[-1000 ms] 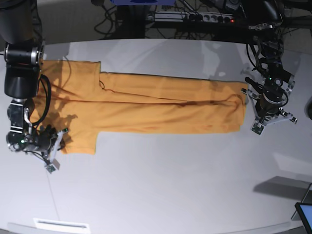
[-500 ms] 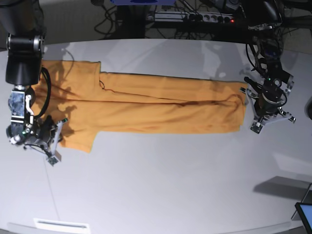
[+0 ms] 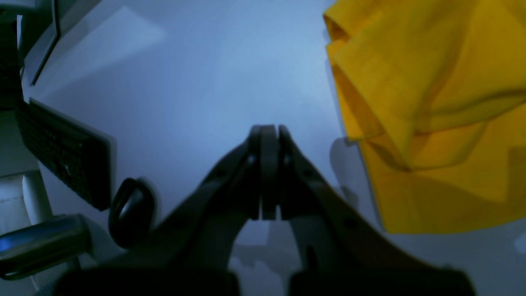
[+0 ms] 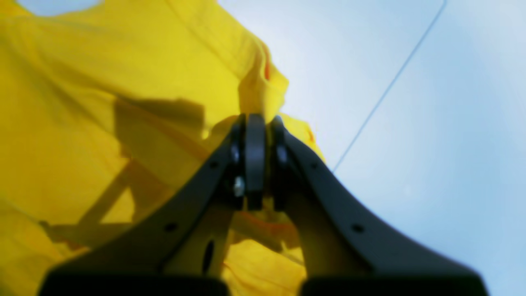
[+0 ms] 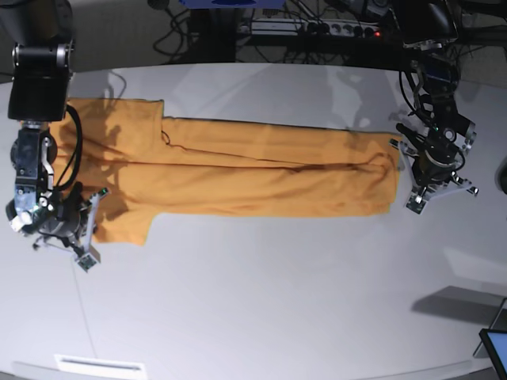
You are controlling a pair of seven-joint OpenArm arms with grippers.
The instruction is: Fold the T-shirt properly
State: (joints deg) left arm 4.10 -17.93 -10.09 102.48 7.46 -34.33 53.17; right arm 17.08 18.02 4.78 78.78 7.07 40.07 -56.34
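Note:
The orange-yellow T-shirt [image 5: 238, 170] lies lengthwise across the white table [image 5: 277, 293], its long sides folded in. At its left end, my right gripper [image 4: 255, 119] is shut on the T-shirt's sleeve edge [image 4: 263, 90], and the pinched cloth rises in a small peak above the tips. In the base view this right gripper [image 5: 89, 226] sits at the lower left sleeve [image 5: 127, 222]. My left gripper [image 3: 269, 129] is shut with nothing in it, over bare table just off the T-shirt's folded hem end [image 3: 431, 102]. From above, the left gripper [image 5: 428, 172] stands beside that right end.
A black keyboard [image 3: 61, 156] and a mouse [image 3: 131, 211] lie on the table by the left arm. A thin dark line [image 4: 386, 90] crosses the table near the right gripper. Cables and a power strip [image 5: 317, 28] run behind the table. A screen corner [image 5: 495, 348] shows at lower right.
The right gripper has moved up, taking the sleeve's lower edge with it. The left arm has stayed in place.

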